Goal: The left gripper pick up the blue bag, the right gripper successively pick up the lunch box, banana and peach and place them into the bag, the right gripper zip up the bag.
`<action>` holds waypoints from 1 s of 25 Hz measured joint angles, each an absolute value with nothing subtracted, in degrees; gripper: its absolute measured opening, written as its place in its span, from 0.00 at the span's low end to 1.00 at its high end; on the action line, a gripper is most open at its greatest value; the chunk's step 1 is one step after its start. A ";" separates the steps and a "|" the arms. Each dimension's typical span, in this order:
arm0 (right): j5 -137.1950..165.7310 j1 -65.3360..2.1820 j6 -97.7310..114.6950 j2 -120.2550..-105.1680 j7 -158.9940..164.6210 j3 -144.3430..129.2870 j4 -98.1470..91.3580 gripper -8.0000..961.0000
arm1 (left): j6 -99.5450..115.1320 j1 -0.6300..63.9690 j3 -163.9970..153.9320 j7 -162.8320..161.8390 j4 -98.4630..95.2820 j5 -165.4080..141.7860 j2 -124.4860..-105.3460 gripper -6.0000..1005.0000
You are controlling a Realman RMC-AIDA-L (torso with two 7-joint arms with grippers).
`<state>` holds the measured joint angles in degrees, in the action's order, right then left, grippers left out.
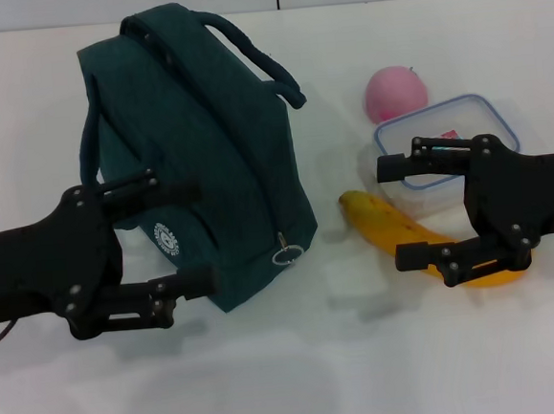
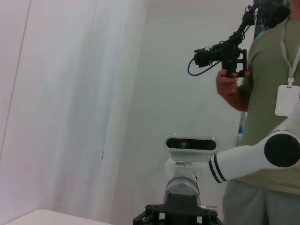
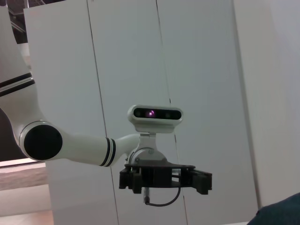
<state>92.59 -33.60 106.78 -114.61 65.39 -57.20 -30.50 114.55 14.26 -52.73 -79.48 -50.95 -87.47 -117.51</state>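
The blue bag [image 1: 195, 146] lies slumped on its side on the white table [image 1: 271, 380], zip closed, with the metal ring pull [image 1: 286, 255] resting near its lower corner and one rope handle [image 1: 255, 50] arching toward the far edge. The left gripper [image 1: 195, 237] hovers at the near left side of the bag with its jaws spread wide and nothing between them; judged from the head view, the fingers frame the bag's logo side, a stance suited to closing on the fabric for the first lift. The right gripper [image 1: 395, 212] hangs opposite, jaws likewise spread and empty, above the food group. The lunch box [image 1: 450, 145] sits lid-on, right of the bag; the banana [image 1: 404, 235] lies just in front of it, partly covered by the right gripper; the peach [image 1: 396, 92] rests behind the box, touching or nearly touching its far rim. Grouping the three items within the right arm's reach leaves the bag to the left arm. No task step appears complete: the bag is neither raised nor opened.
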 joint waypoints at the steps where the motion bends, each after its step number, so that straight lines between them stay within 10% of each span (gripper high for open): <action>1: 92.61 -33.64 106.79 -114.61 65.41 -57.20 -30.51 0.91 | 114.54 14.18 -52.73 -79.09 -50.93 -87.45 -117.51 0.87; 25: 91.95 -32.05 107.95 -114.40 66.24 -56.54 -31.06 0.91 | 104.96 23.12 -33.64 -95.46 -42.12 -88.09 -113.66 0.86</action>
<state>91.95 -32.05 107.95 -114.40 66.24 -56.54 -31.06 104.96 23.12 -33.64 -95.46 -42.12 -88.09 -113.66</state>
